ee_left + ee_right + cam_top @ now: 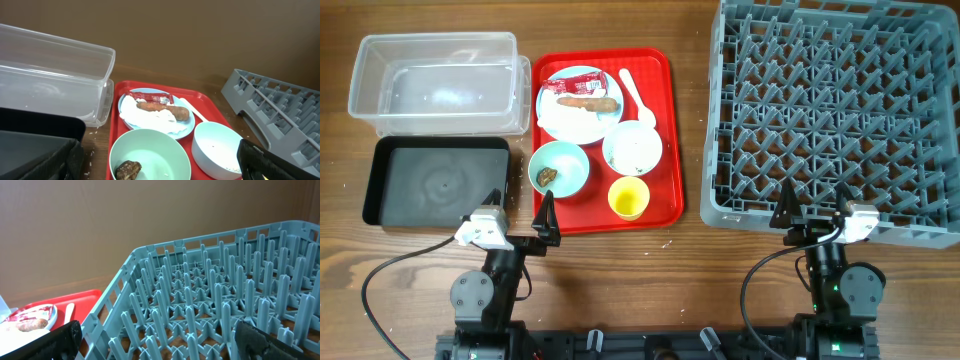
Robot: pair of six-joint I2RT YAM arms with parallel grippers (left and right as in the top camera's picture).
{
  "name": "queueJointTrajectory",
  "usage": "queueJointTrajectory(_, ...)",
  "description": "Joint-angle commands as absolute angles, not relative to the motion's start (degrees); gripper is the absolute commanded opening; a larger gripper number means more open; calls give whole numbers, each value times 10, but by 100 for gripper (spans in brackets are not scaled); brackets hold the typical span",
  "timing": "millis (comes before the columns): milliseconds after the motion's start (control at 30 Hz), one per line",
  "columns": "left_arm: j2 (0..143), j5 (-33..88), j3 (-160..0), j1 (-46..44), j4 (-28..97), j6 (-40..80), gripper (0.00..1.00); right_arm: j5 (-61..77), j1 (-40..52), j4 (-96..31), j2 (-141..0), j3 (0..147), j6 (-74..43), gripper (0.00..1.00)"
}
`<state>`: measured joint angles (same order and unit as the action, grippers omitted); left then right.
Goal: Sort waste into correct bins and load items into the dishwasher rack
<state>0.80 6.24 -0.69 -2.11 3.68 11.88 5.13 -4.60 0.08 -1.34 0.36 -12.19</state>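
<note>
overhead: left gripper (522, 212) and right gripper (815, 205) both spread, by the near edge; dishwasher rack (835, 100) fills the far right corner, clear tub (435, 80) the far left.
left wrist: sausage scrap (165, 109) lies on the plate (189, 126).
right wrist: dishwasher rack pegs stand upright.

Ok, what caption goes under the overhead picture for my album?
Open left gripper and right gripper facing the loaded red tray, clear tub, black tray and dishwasher rack.

Wooden tabletop (700, 270), mid-brown, grain running left to right, seen from overhead. Plain matte brown wall (200, 35) behind far table edge in both wrist views. Soft, even lighting, faint shadows.
</note>
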Motion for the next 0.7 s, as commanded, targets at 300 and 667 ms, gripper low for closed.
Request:
queueJointTrajectory(300,2,65,-3,-23,39,124,100,57,-48,4,-17,3,-128,100)
queueJointTrajectory(667,2,65,-3,-23,39,124,100,35,-48,2,-17,3,-91,100)
